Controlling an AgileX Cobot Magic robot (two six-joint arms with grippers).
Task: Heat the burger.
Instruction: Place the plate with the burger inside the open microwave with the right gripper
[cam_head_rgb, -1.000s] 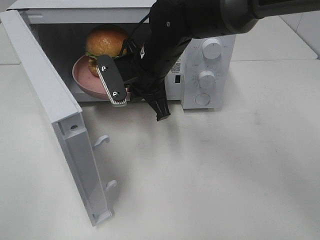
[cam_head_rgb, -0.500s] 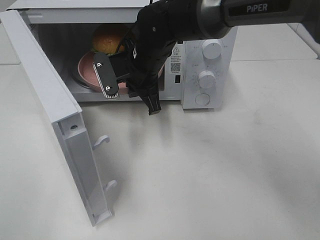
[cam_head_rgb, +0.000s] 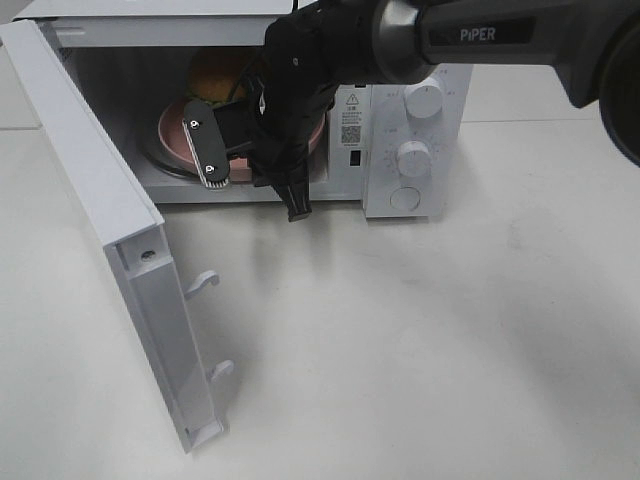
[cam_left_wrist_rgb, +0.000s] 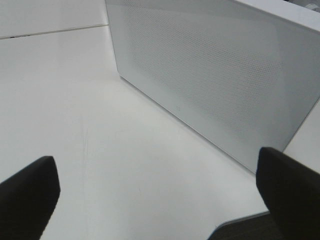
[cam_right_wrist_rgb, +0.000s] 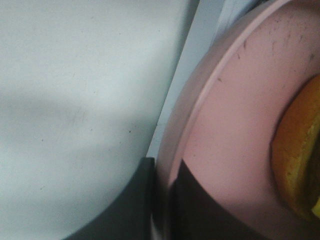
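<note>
The burger (cam_head_rgb: 217, 72) sits on a round pink plate (cam_head_rgb: 171, 134) inside the open microwave (cam_head_rgb: 412, 130); only its golden bun top shows behind my right arm. My right gripper (cam_head_rgb: 246, 164) is shut on the plate's front rim, at the mouth of the oven. The right wrist view shows its dark fingers (cam_right_wrist_rgb: 192, 205) pinching the pink plate's rim (cam_right_wrist_rgb: 200, 105), with the burger's bun edge (cam_right_wrist_rgb: 300, 155) beside them. My left gripper (cam_left_wrist_rgb: 160, 200) is open and empty, low over the table and facing the outer face of the microwave door (cam_left_wrist_rgb: 210, 75). It does not show in the high view.
The microwave door (cam_head_rgb: 100, 200) stands wide open at the left, two latch hooks (cam_head_rgb: 205, 282) jutting from its edge. Knobs (cam_head_rgb: 424, 98) are on the oven's right panel. White table (cam_head_rgb: 420, 340) spreads in front.
My right arm has pushed the plate and burger deeper into the microwave. The burger is now more hidden behind the arm. The left gripper stays open.
</note>
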